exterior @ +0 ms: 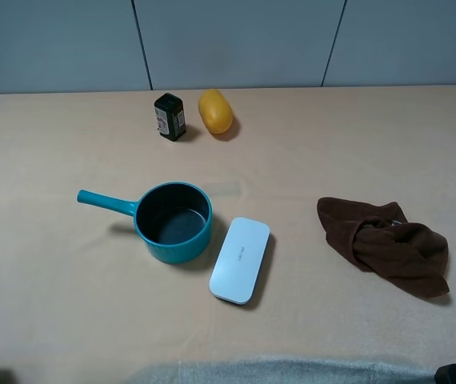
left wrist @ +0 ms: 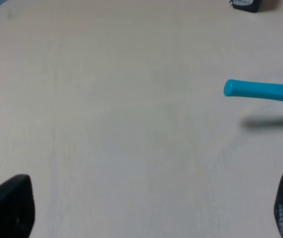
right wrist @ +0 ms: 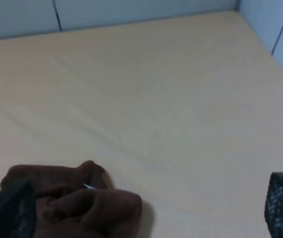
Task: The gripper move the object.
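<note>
beige table (exterior: 68, 320): white case (exterior: 241, 259) beside teal saucepan (exterior: 172, 222); brown cloth (exterior: 384, 242) apart; both jaws apart, empty.

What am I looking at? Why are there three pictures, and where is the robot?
It is a robot with two arms, and each arm ends in a gripper, like a pinching hand. One picture comes from a camera high above the table. The other two come from small cameras on the robot's wrists, so you see only the black fingertips at the edges.

On the table sit a teal saucepan, a flat white case, a crumpled brown cloth, a small dark box and a yellow thing.

The left gripper looks toward the saucepan's handle. The right gripper hangs near the cloth. Both are open and hold nothing.
</note>
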`<state>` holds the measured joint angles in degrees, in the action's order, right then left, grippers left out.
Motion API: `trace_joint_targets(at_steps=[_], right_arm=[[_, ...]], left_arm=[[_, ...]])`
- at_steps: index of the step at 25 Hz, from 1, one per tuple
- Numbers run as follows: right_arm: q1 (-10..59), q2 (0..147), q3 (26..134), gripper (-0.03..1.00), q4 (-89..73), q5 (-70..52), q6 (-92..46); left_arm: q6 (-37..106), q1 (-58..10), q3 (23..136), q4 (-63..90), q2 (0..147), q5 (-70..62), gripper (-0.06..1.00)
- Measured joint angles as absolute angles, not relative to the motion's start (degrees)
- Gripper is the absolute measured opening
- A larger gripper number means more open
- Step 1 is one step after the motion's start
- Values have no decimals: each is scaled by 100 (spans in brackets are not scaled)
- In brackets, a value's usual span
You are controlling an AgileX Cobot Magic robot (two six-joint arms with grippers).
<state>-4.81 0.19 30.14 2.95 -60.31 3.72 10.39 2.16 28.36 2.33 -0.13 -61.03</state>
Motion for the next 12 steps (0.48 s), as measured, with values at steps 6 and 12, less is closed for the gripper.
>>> trace_joint_targets(at_steps=[6,12], right_arm=[[-481,-36,2828,69,295,-5902,372],[-481,-36,2828,69,295,-5888,372]], left_arm=[[1039,216,2836,233,-13,-6103,96],[1039,216,2836,233,-13,-6103,96]])
